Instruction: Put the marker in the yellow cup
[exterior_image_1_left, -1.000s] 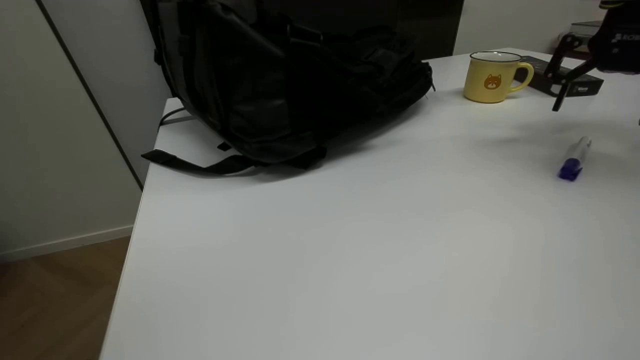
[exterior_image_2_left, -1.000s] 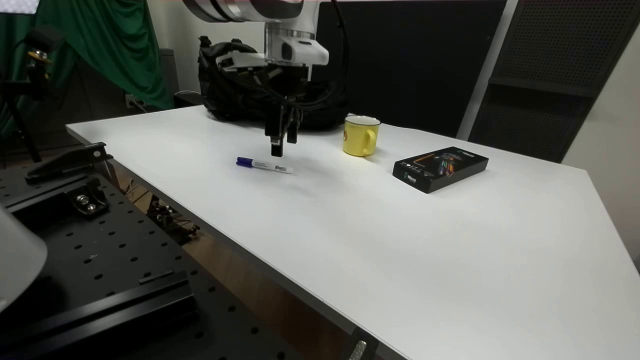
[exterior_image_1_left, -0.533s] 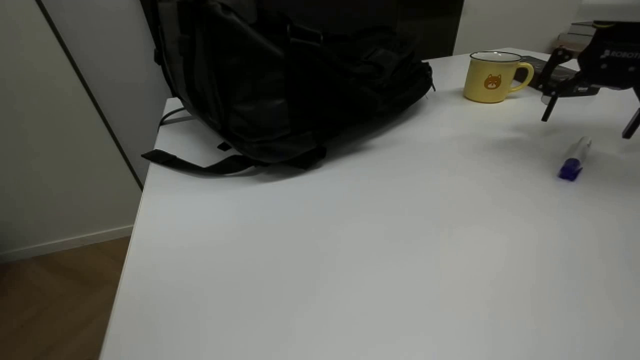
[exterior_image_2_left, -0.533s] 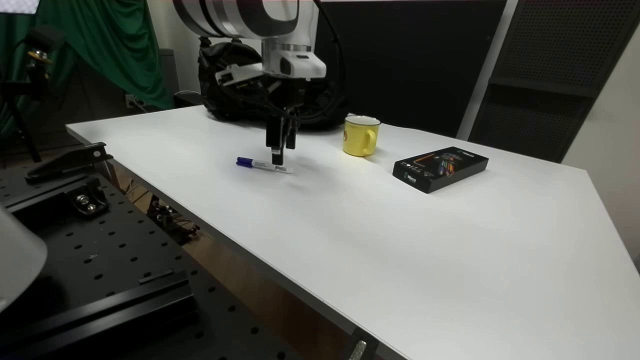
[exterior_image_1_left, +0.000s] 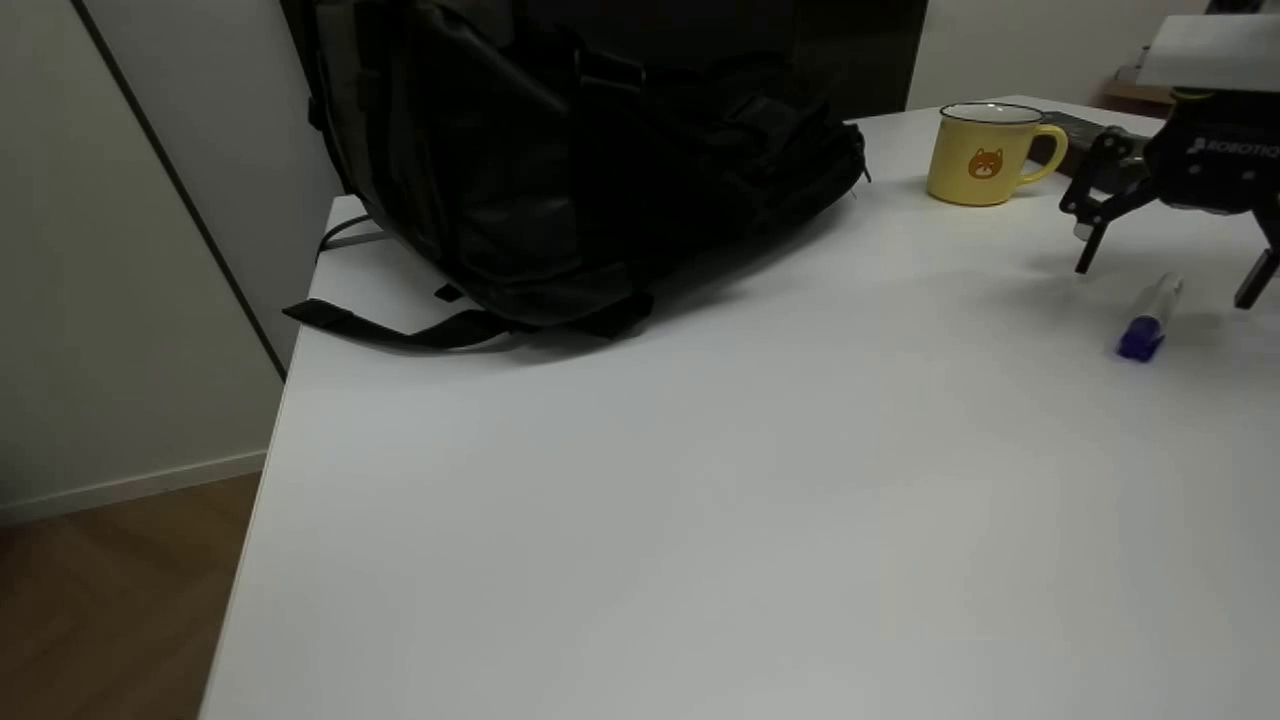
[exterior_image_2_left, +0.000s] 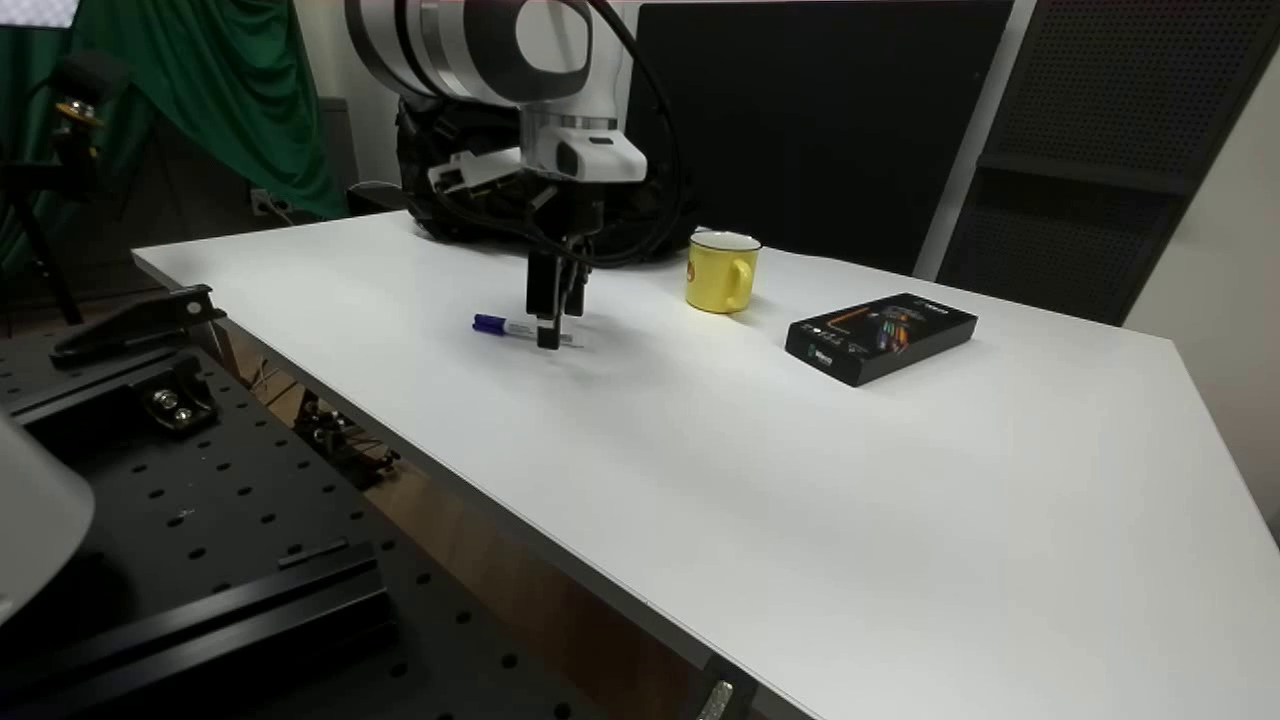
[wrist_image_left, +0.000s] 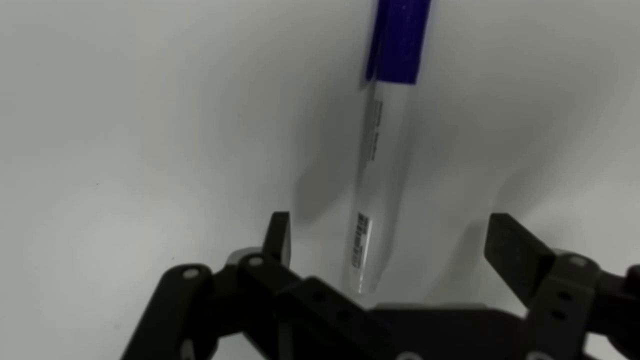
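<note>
The marker (wrist_image_left: 385, 150), white-barrelled with a blue-purple cap, lies flat on the white table. My gripper (wrist_image_left: 389, 216) is open above its plain end, one finger on each side and neither touching it. In the wrist view the barrel runs between the fingers, nearer the left one, and the cap points away toward the top edge. An exterior view shows a finger (exterior_image_2_left: 549, 333) low over the table, covering part of the barrel. Upright on the table stands the yellow cup (exterior_image_1_left: 980, 170), a bear-like face on its front, beside the gripper in both exterior views.
A flat black box (exterior_image_2_left: 880, 340) lies on the table past the cup, on the handle side. Behind the gripper and cup a large black backpack (exterior_image_1_left: 560, 180) rests on the table, with a strap (exterior_image_1_left: 400, 330) trailing over the surface.
My gripper has come down toward the table over the marker's plain end, its jaws staying wide apart. The marker and the cup have not moved.
</note>
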